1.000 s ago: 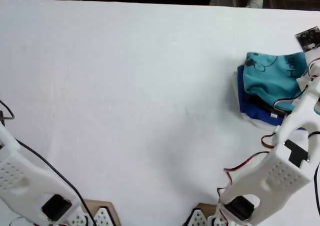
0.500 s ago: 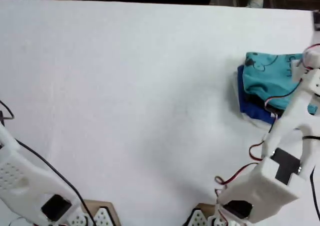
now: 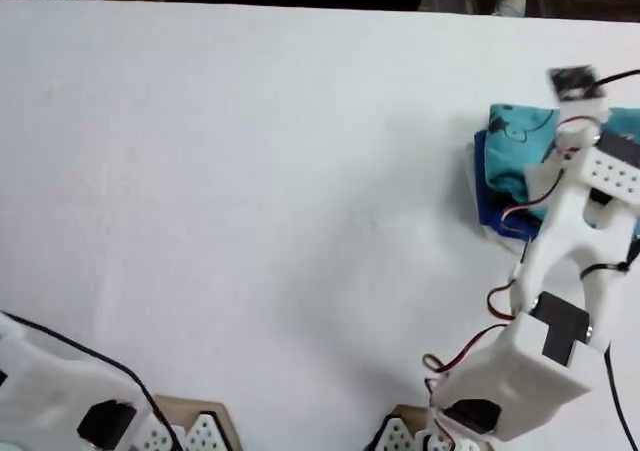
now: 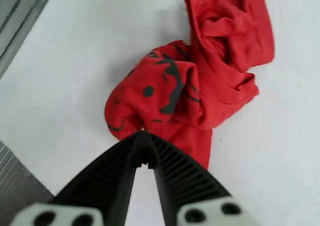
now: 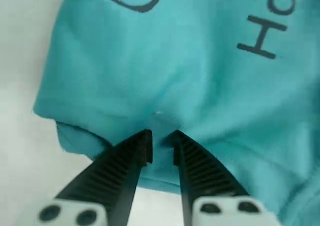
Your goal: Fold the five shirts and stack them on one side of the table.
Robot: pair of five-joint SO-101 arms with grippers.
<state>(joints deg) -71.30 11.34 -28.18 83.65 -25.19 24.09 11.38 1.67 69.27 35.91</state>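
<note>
A folded teal shirt with black print tops a stack at the table's right side, over a blue shirt and a white one. My right arm stretches over this stack. In the right wrist view my right gripper is open by a narrow gap, its tips resting on the teal shirt near its folded edge, where the cloth puckers. A crumpled red shirt with black print lies on the white table. My left gripper hangs shut just above its near edge.
The white table spreads wide and bare to the left of the stack. My left arm sits at the front left corner. Wooden arm bases line the front edge. A grey table edge runs close to the red shirt.
My right arm has swung leftwards and farther out over the teal shirt. My left arm has sunk lower at the front left corner.
</note>
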